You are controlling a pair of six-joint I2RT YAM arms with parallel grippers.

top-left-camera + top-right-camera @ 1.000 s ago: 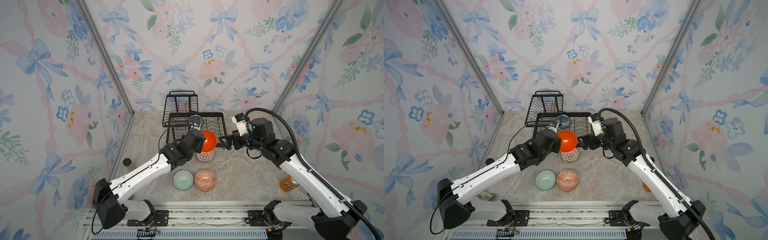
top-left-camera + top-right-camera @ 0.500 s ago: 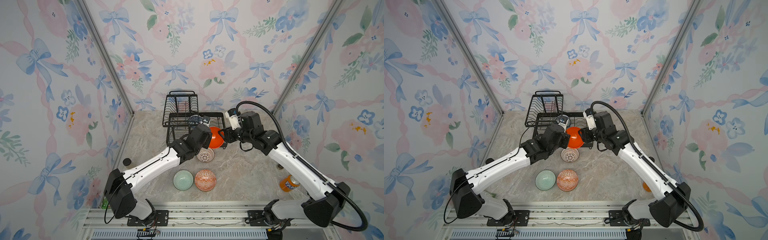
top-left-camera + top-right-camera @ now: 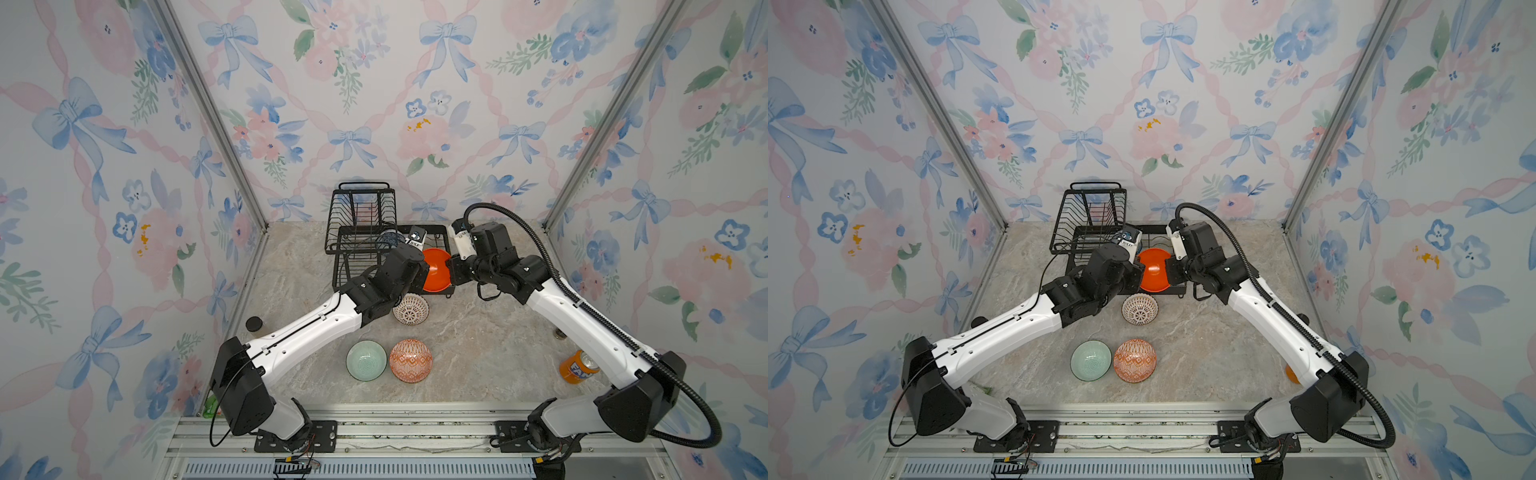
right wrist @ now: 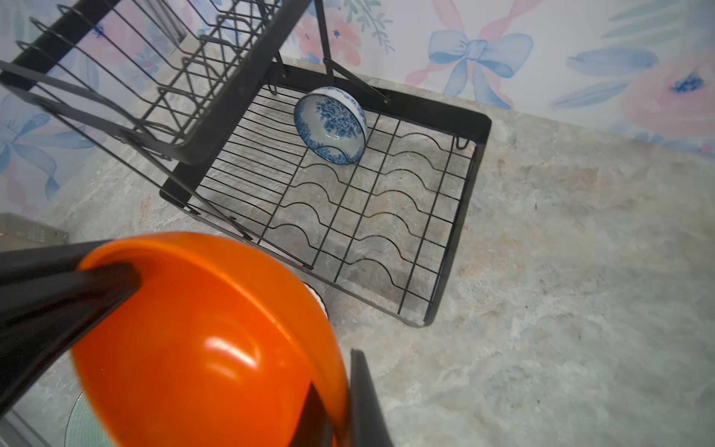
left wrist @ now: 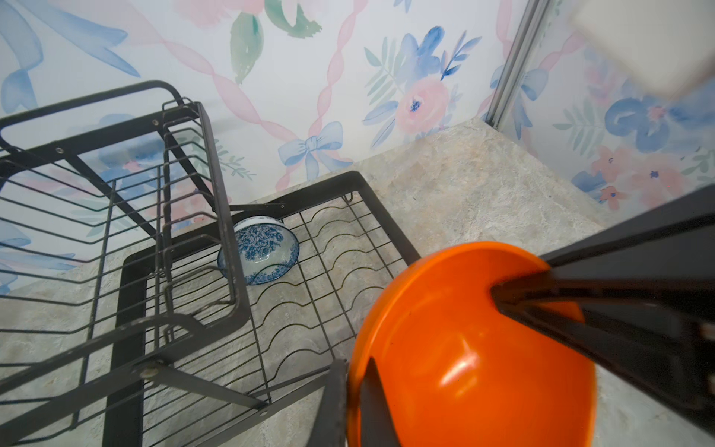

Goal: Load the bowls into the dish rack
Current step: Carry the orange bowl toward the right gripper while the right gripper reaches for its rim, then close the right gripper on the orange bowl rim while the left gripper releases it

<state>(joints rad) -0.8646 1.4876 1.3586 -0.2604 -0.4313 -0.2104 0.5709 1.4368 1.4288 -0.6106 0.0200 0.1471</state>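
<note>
The left gripper [image 5: 354, 404] is clamped on the left rim of the orange bowl [image 3: 436, 270], and the right gripper [image 4: 342, 410] is clamped on its right rim. Together they hold it over the right part of the rack [image 4: 425, 103]. A blue bowl [image 4: 332, 127] stands on edge at the rack's far side. On the counter [image 3: 498, 332], a lattice bowl [image 3: 410, 308] sits just near the rack. Nearer still, a green bowl [image 3: 366, 360] and a patterned bowl [image 3: 410, 360] sit side by side.

right gripper [image 3: 451, 268]: spread → clamped on orange bowl [image 3: 435, 271] rim | orange bowl: shifted back over dish rack [image 3: 436, 227]
</note>
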